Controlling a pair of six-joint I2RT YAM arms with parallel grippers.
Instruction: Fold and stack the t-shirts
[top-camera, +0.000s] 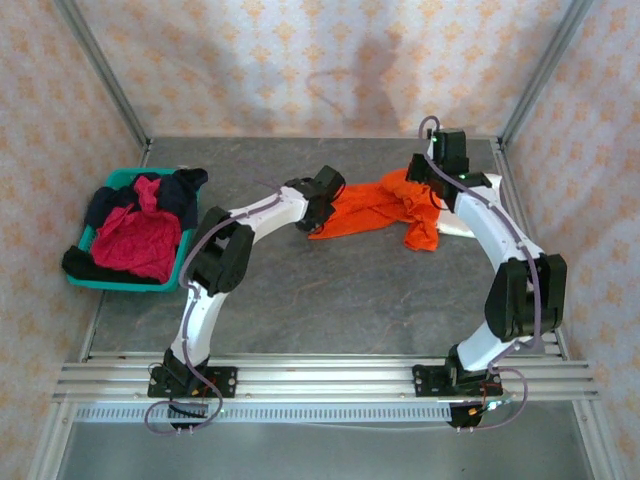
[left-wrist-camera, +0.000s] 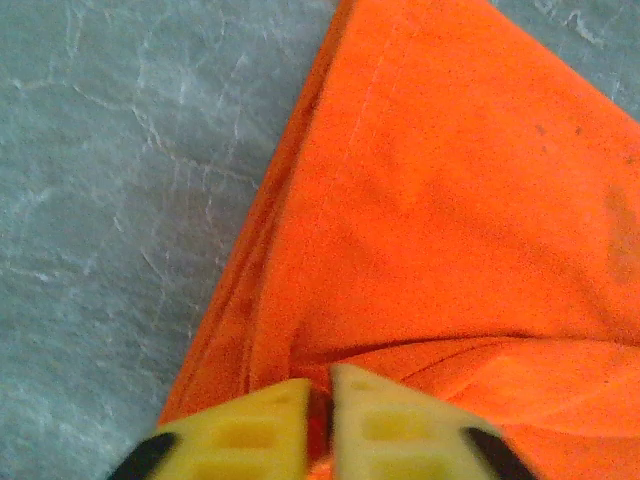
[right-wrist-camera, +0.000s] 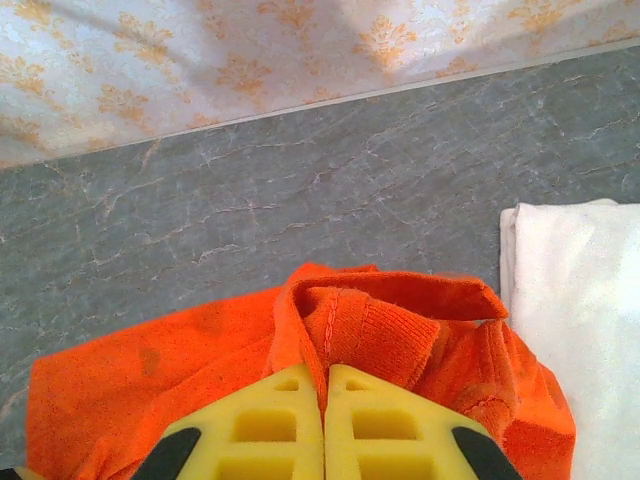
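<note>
**Both grippers clamped on the orange shirt at the far side of the table**

Top view: the orange shirt (top-camera: 375, 205) lies crumpled on the grey table (top-camera: 330, 300), toward 1 o'clock from the table's middle. The left gripper (top-camera: 328, 207) meets the shirt at its 9 o'clock end. The right gripper (top-camera: 428, 180) meets it at the 2 o'clock end, where the cloth is bunched up.

Left wrist view: the left gripper (left-wrist-camera: 320, 400) has its yellow fingers (left-wrist-camera: 250, 435) clenched together, with a pinch of the orange shirt (left-wrist-camera: 450, 200) caught in the narrow slit between them. The cloth spreads away toward 12 and 3 o'clock. Bare table (left-wrist-camera: 120, 200) shows from 8 to 11 o'clock.

Right wrist view: the right gripper (right-wrist-camera: 324, 385) is likewise clenched, its jaws pressed together on a folded, ribbed edge of the orange shirt (right-wrist-camera: 380, 330). A white shirt (right-wrist-camera: 580, 300) lies flat at 3 o'clock, its edge touching the orange cloth. The patterned wall (right-wrist-camera: 200, 60) runs along 12 o'clock.

At 9 o'clock of the table in the top view, a teal basket (top-camera: 120, 285) holds a crimson shirt (top-camera: 140, 240) and a dark shirt (top-camera: 185, 190), which hangs over the basket's rim.
</note>
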